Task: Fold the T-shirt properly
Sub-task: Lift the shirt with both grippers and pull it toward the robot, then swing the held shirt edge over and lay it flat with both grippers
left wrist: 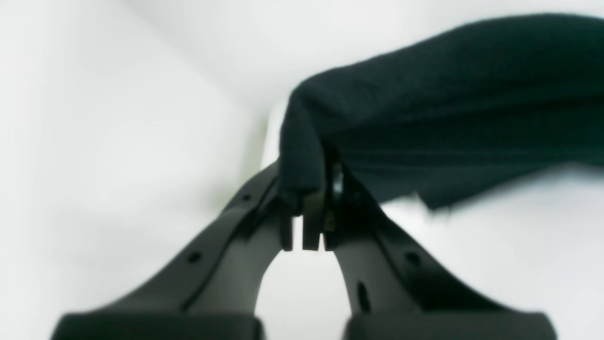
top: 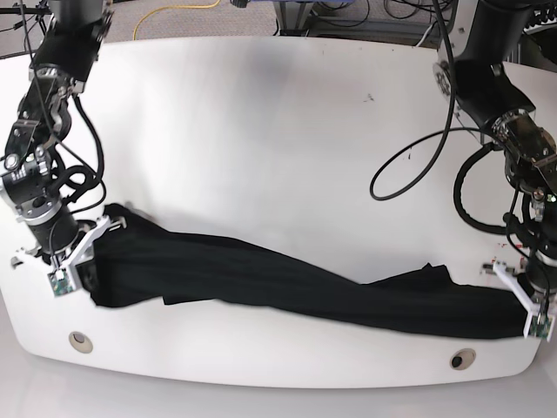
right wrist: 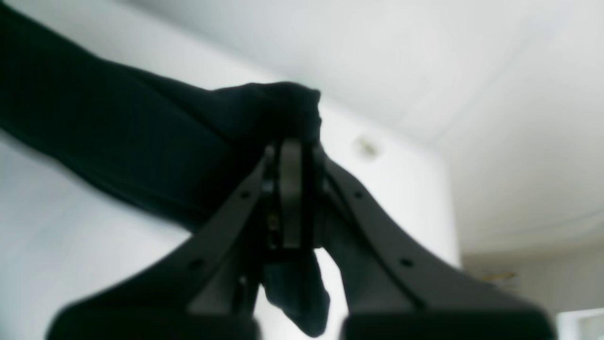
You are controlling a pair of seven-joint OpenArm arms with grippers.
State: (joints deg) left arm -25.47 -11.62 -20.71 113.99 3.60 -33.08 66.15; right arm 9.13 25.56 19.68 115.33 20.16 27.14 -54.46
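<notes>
My left gripper (left wrist: 309, 208) is squeezed tight on one end of the T-shirt (top: 287, 287). My right gripper (right wrist: 292, 156) pinches the other end just as tight. I think I should move both ends together at the same speed, so the cloth stays flat and does not bunch up. The black shirt hangs between my fingers in a long band, high over the near edge of the white table (top: 261, 131).

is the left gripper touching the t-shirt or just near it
Touching. In the left wrist view the left gripper is shut on a bunched edge of the black T-shirt, with fabric pinched between its fingers.
</notes>
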